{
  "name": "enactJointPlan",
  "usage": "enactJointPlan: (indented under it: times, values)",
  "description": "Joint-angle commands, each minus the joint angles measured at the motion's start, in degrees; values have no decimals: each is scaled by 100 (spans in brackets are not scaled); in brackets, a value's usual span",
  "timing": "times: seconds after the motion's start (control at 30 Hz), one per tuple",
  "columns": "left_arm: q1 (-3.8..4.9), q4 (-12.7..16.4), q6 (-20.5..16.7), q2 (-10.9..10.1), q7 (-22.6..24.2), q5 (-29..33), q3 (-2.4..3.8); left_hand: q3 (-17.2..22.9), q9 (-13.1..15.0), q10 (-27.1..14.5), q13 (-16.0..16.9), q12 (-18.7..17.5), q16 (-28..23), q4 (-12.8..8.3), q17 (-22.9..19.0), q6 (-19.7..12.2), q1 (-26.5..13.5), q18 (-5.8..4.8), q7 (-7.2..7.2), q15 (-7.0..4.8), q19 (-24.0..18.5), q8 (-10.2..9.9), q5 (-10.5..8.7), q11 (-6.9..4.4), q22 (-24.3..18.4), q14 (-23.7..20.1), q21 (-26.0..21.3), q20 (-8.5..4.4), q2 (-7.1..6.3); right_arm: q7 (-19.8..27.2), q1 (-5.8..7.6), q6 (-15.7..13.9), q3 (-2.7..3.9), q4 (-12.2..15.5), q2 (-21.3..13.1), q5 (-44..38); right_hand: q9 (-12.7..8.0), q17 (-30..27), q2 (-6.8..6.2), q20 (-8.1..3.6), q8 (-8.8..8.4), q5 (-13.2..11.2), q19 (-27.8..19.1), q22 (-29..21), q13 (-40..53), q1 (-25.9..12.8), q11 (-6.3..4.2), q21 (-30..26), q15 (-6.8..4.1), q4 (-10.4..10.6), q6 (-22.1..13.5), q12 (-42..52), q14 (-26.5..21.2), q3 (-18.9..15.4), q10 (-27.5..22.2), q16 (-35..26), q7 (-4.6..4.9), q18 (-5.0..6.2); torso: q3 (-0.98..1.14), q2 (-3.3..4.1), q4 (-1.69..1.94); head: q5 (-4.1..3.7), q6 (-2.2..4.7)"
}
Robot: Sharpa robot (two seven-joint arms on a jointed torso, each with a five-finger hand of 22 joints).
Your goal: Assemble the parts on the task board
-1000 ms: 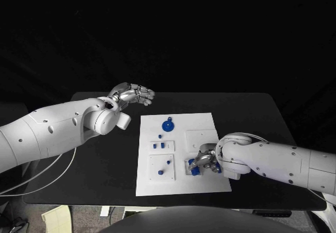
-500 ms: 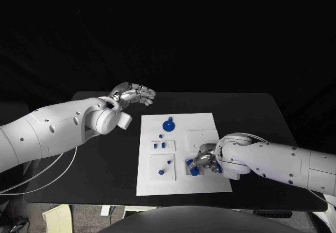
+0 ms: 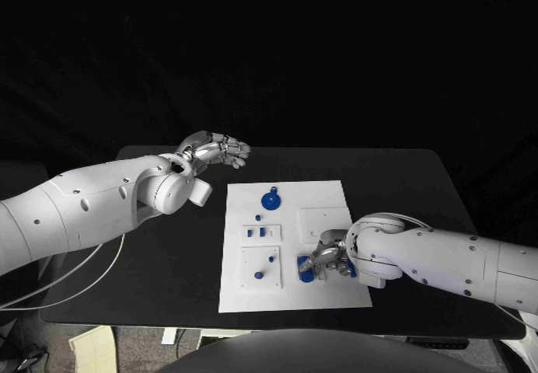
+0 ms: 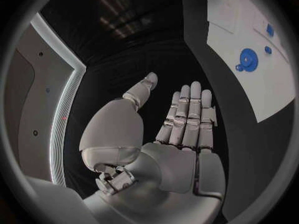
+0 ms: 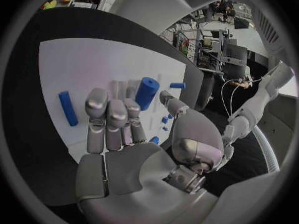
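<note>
My right hand (image 3: 325, 259) is low over the near right corner of the white board (image 3: 319, 198), fingers curled by a blue peg (image 5: 146, 92); I can't tell if it's actually gripped. My left hand (image 3: 213, 149) hovers empty, fingers loosely bent, off the board's far left corner. Risk: a loose pinch tips the peg and knocks the blue pieces (image 3: 305, 265) beside it.

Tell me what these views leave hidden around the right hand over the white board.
- Head view: silver right hand and its white forearm cover the blue parts beneath; grasp unreadable.
- Right wrist view: fingers overlap the blue cylinder; contact unclear.
- Left wrist view: white task board cut off by the rim.
</note>
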Motion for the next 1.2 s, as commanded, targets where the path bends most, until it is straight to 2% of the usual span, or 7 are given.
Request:
enactJointPlan:
  times: [0.03,0.37,0.73,0.9,0.93,1.03,1.2]
  values:
    - [4,14,49,8,45,27,4,6,-8,2,-9,-40,-21,24,9,-34,-25,90,-20,-12,27,34,-11,24,7,35,-24,8,1,178,-5,-37,-2,50,-55,-122,8,8,-34,-30,-41,-24,-13,49,9,-16,1,1,-14,-3,-25,-22,-9,-64,-48,-33,25,488,1,-1,-1,-7,10]
    - [4,13,48,-5,46,27,4,6,-9,1,-9,-40,-24,27,13,-35,-28,90,-20,-12,28,35,-10,25,10,36,-25,8,2,380,-5,69,-2,333,-372,-87,50,40,-64,-68,-57,-24,-30,46,31,187,-5,-6,-20,-300,-20,-28,-8,-343,-45,-56,19,488,5,-2,-4,-6,26]
    - [4,15,51,-6,44,27,4,7,-9,2,-9,-41,-28,27,18,-35,-25,90,-20,-12,29,37,-10,25,12,37,-27,8,3,402,-4,246,-1,405,-467,-111,82,66,174,-70,-60,-23,-35,42,39,442,-20,-14,-32,-610,45,-46,2,-493,-19,-82,2,488,3,2,-3,-8,37]
    - [4,15,52,-2,47,27,4,8,-9,2,-9,-41,-29,26,20,-34,-24,90,-20,-12,29,37,-10,25,13,38,-28,8,4,371,-5,188,-2,358,-415,-294,92,76,326,-59,-54,-24,-27,41,40,665,-30,-11,-39,-764,98,-55,13,-439,1,-92,-9,488,1,0,-1,-12,32]
    - [4,15,52,-2,47,27,4,8,-9,2,-9,-41,-29,26,20,-34,-24,90,-20,-12,29,37,-10,25,14,38,-28,8,4,368,-6,177,-2,353,-409,-294,93,76,336,-58,-54,-24,-26,41,40,682,-30,-11,-40,-774,101,-56,14,-432,3,-93,-9,488,0,1,-1,-15,35]
    - [4,16,54,-5,46,27,4,8,-10,2,-9,-41,-30,27,21,-34,-25,90,-20,-12,29,38,-10,25,14,38,-29,8,5,374,-12,126,-2,335,-380,-297,96,79,540,-45,-49,-20,-16,37,38,862,-37,-12,-44,-822,143,-62,22,-288,23,-102,-17,487,-3,1,3,-16,29]
    - [4,16,59,-6,43,27,4,8,-10,3,-9,-41,-32,28,23,-34,-25,90,-20,-12,30,39,-10,25,15,38,-30,8,5,350,-39,34,-2,303,-324,-298,88,83,579,-13,-61,-19,-12,35,36,837,-33,-13,-39,-790,164,-72,29,-245,38,-112,-13,488,-7,3,7,-15,22]
